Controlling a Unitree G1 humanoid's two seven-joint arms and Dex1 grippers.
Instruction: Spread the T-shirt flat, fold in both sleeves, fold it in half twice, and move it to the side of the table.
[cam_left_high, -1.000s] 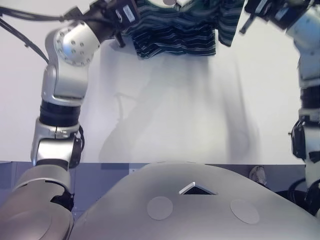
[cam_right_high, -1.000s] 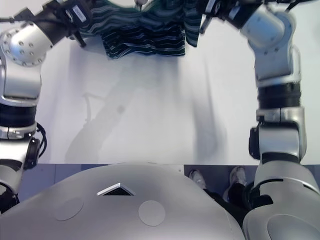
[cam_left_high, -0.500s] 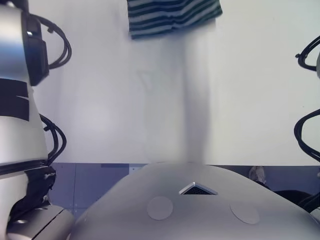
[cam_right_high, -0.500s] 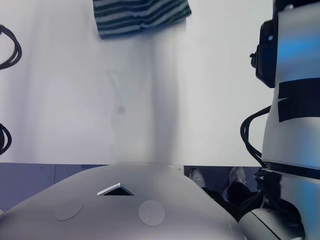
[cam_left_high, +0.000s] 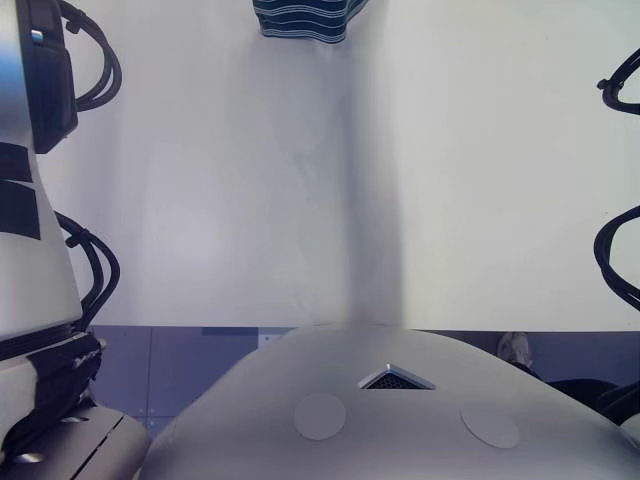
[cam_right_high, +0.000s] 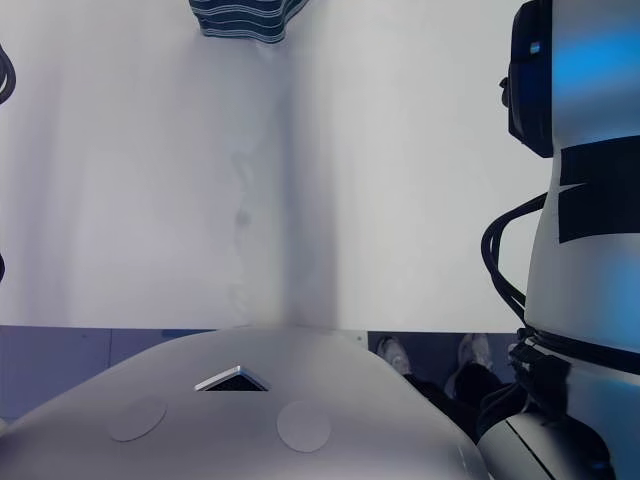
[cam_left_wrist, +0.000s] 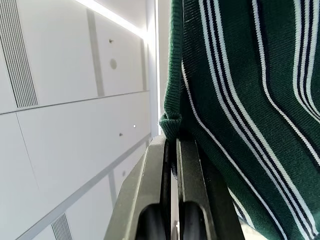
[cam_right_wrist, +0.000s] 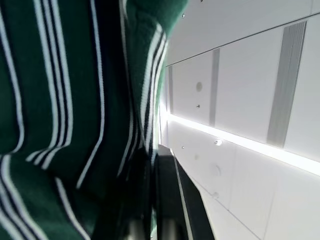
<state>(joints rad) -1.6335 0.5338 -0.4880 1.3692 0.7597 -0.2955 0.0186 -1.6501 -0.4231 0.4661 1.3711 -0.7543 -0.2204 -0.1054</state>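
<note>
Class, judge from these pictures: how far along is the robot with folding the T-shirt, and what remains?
Nothing looks finished. In hand: the left tool and right tool each pinch the striped T-shirt, held up with its lower end over the white table's far part. Left to do: spreading it flat, both sleeves, two halvings, moving it aside.

T-shirt (cam_left_high: 300, 18) — green-striped, hanging aloft.

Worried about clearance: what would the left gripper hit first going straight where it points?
Left gripper is shut on the green striped T-shirt; past that, only white panels, seemingly distant.
</note>
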